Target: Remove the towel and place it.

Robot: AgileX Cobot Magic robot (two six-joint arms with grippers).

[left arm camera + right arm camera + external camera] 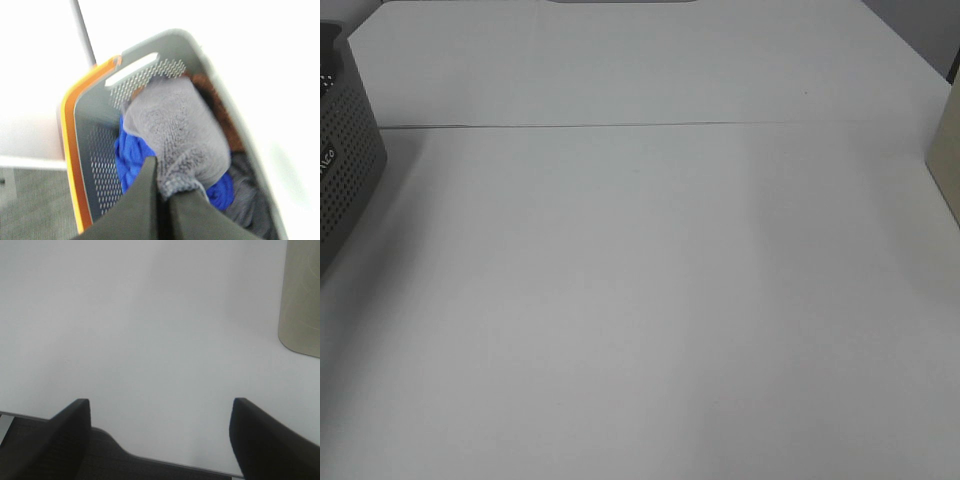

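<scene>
Towel (175, 135) between left pincer's (162, 186) closed tips

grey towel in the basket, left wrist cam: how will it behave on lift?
The grey towel looks floppy: it lies crumpled and will likely drape from the fingers of the left gripper. Its looped terry should grip well. It may drag the blue cloth beneath along.

You see a smooth, matt table (650, 300), a perforated plastic basket (95, 150), and the towel (175, 130) in rough, looped terry cloth.
</scene>
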